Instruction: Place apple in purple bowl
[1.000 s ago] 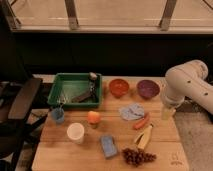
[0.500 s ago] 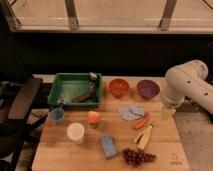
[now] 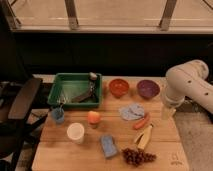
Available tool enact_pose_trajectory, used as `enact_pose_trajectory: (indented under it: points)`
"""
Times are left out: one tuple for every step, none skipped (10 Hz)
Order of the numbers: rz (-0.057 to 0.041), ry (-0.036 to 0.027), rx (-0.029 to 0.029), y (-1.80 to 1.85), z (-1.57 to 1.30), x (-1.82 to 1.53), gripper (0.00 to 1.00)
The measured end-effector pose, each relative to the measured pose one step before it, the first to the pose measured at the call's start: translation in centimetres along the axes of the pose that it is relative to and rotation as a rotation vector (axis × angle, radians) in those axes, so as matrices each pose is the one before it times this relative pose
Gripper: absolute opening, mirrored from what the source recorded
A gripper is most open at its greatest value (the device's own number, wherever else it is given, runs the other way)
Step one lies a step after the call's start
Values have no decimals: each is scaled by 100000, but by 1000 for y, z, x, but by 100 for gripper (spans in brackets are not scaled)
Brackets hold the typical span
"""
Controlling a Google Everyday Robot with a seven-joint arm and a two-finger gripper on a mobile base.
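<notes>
The apple (image 3: 93, 117), small, orange-red with a yellowish patch, sits on the wooden table (image 3: 90, 155) just in front of the green bin. The purple bowl (image 3: 148, 88) stands at the back right of the table, next to its orange-red twin (image 3: 119, 87). It looks empty. My white arm (image 3: 186, 81) comes in from the right. The gripper (image 3: 168, 111) hangs low over the table's right edge, in front of and to the right of the purple bowl and far right of the apple.
A green bin (image 3: 75, 90) with utensils stands at the back left. A blue cup (image 3: 58, 115), white cup (image 3: 75, 132), blue sponge (image 3: 108, 146), grapes (image 3: 136, 156), banana (image 3: 145, 136), carrot (image 3: 141, 121) and bluish cloth (image 3: 131, 111) lie around. A black chair (image 3: 17, 107) stands left.
</notes>
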Motion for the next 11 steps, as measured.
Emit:
enact_pose_trajectory:
  points:
    - [-2547, -2410, 979, -168, -507, -650, 65]
    - [-3585, -3794, 863, -335, -492, -1562, 65]
    - [-3063, -3270, 271, -302, -169, -1833, 65]
    - [-3511, -3692, 64, -382, 59, -2623, 65]
    - [-3178, -2610, -174, -305, 292, -2244, 65]
    - [-3951, -2730, -202, -330, 481, -2664, 65]
    - [-3496, -2318, -250, -257, 559, -2348, 65]
    - [-4397, -2587, -411, -299, 741, -2837, 65]
    - [-3958, -2268, -521, -314, 732, -2492, 65]
    - [-2930, -1917, -567, -258, 633, -1944, 65]
    - [-4004, -1792, -654, -277, 778, -2336, 65]
